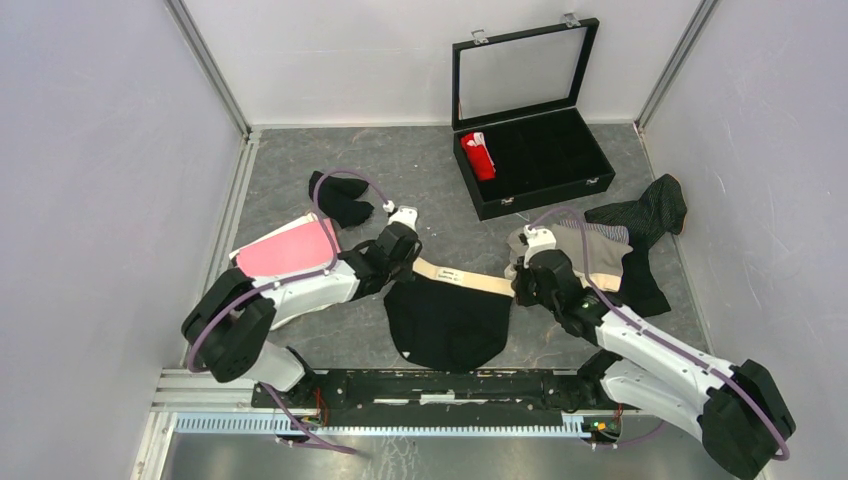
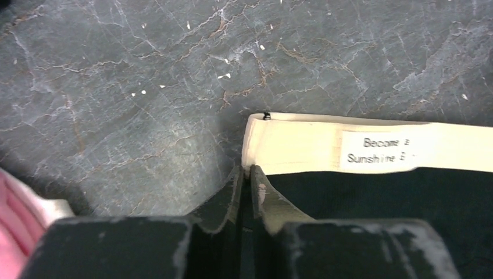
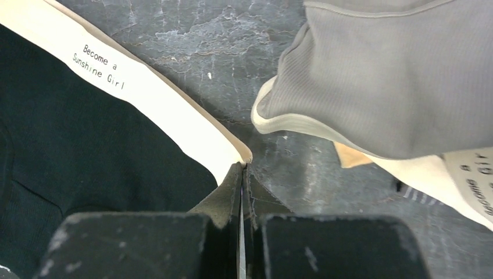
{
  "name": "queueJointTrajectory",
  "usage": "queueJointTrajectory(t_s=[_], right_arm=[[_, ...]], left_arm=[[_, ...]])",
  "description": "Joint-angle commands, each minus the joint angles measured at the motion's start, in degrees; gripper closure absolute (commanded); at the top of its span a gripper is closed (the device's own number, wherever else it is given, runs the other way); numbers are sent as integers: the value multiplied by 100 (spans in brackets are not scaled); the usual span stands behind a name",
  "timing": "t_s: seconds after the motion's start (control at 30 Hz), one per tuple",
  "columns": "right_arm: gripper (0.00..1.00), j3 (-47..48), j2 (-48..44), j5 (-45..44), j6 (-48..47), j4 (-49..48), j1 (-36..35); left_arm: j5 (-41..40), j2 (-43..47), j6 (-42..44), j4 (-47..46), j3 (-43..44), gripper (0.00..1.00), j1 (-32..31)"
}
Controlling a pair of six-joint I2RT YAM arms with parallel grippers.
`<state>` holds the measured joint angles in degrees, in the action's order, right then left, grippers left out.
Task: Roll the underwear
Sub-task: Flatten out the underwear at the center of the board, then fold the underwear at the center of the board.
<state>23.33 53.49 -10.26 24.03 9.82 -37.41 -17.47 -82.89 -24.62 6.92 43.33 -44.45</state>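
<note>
The black underwear (image 1: pixel 445 320) lies flat on the worktop (image 1: pixel 420 175). The left pincer (image 2: pixel 245 172) and right pincer (image 3: pixel 242 168) are each squeezed shut on one end of its cream band (image 1: pixel 465 277).

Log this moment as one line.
left pincer: shut on black underwear, waistband corner | right pincer: shut on opposite corner | underwear: flat on table, unrolled

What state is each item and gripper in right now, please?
Black cloth underwear with cream waistband: flat, unrolled.
Red cloth underwear: rolled, inside the case.
Black rigid glass-lidded case: open, lid upright.
Pink cloth underwear: flat, unrolled.
Small black cloth garment: crumpled.
Grey ribbed underwear: loose, unrolled.
Dark pinstriped underwear: crumpled.
Left gripper: shut on waistband.
Right gripper: shut on waistband.
</note>
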Motion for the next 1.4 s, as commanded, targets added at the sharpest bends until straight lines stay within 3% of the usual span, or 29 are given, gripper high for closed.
queueJointTrajectory(t_s=[0.0,0.1,0.3,0.43,0.57,0.77,0.97,1.13,1.37], right_arm=[[100,476,-281,-481,-249,664,-8],[100,637,-304,-519,-340,854,-10],[100,888,-196,-123,-464,1038,-16],[100,995,-181,282,-361,999,-10],[100,1016,-173,457,-63,807,-10],[100,778,-329,415,717,243,-8],[100,752,-449,40,862,321,-7],[100,635,-519,-3,927,344,-1],[100,611,-542,46,913,388,4]], left_arm=[[-219,-311,-251,-479,158,76,10],[-454,-460,-296,-431,257,55,36],[-550,46,-302,-358,197,36,46],[405,625,90,-734,-19,35,-109],[712,1092,342,-1467,-399,33,-1023],[257,1037,176,-2432,-800,28,-2410],[-273,329,269,-2550,-422,26,-3367],[-740,-450,262,-2408,44,27,-3879],[-1362,-1202,30,-2356,545,27,-4112]])
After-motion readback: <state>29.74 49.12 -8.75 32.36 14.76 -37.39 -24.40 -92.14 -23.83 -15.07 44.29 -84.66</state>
